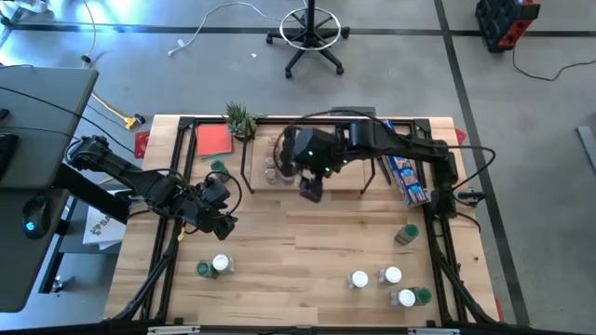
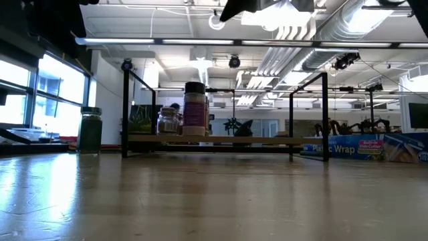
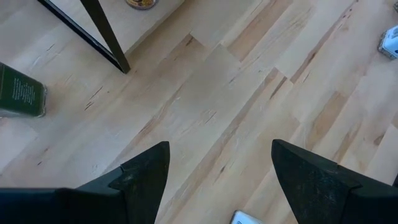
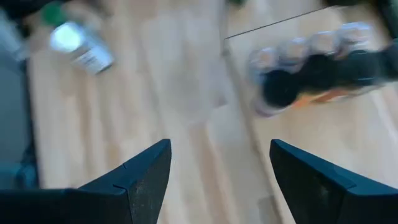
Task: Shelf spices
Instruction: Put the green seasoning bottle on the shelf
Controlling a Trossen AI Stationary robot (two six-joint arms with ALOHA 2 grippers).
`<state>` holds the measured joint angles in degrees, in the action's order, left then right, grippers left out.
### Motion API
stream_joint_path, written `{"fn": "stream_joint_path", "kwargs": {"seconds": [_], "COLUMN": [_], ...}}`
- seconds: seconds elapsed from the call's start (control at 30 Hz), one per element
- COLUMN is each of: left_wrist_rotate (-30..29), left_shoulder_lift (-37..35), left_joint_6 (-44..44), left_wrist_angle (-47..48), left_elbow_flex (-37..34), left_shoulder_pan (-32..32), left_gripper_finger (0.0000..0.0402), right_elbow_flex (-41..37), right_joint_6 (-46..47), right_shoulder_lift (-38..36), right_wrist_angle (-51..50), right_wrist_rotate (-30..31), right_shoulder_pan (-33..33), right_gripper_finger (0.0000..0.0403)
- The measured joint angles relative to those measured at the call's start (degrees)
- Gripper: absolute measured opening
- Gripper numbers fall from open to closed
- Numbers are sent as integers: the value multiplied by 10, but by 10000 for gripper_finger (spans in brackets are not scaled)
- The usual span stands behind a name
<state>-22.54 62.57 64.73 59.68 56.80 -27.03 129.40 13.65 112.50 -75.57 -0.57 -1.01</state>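
Left gripper (image 1: 222, 221) hovers over the desk (image 1: 317, 237) left of centre, fingers (image 3: 144, 177) apart, nothing between them, only bare wood under them. Just beyond its fingers in the left wrist view: a green-labelled jar (image 3: 22, 93) standing upright, and a black leg (image 3: 106, 34) of the shelf. Nearer the desk's front edge than the left fingers: a white-lid jar (image 1: 222, 263) touching a green-lid jar (image 1: 203, 269).

Right gripper (image 1: 310, 189) sits at the front edge of the shelf (image 1: 307, 167), near the middle of the desk's back half, fingers (image 4: 146, 177) apart and empty. Just beyond its fingers, blurred in the right wrist view, a cluster of jars (image 4: 311, 68) stands on the shelf board, one dark-lidded with orange below it; exact count cannot be told. High view shows the same cluster (image 1: 277, 166) on the shelf's left end, just beside the right fingers. Low view: a tall jar (image 2: 194, 108) and a shorter one (image 2: 167, 121) upright on the shelf, a dark jar (image 2: 89, 130) standing on the desk outside the shelf frame.

Well off to the right of the right fingers: a green jar (image 1: 406, 234), then toward the front edge three white-lid jars (image 1: 359, 279) (image 1: 391, 275) (image 1: 406, 298). A blue packet (image 1: 404, 174) lies beside the shelf's right end. Far back left: red square (image 1: 213, 140) and plant (image 1: 241, 118).
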Motion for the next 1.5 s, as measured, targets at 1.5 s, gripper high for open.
{"fn": "stream_joint_path", "kwargs": {"seconds": [1.5], "left_wrist_rotate": [101], "left_shoulder_lift": [210], "left_joint_6": [-54], "left_wrist_angle": [-35], "left_elbow_flex": [0], "left_shoulder_pan": [-310], "left_gripper_finger": [296], "right_elbow_flex": [-103], "right_joint_6": [15], "right_shoulder_lift": [-40], "right_wrist_angle": [-91], "right_wrist_rotate": [8], "right_shoulder_pan": [79], "right_gripper_finger": [268]}}
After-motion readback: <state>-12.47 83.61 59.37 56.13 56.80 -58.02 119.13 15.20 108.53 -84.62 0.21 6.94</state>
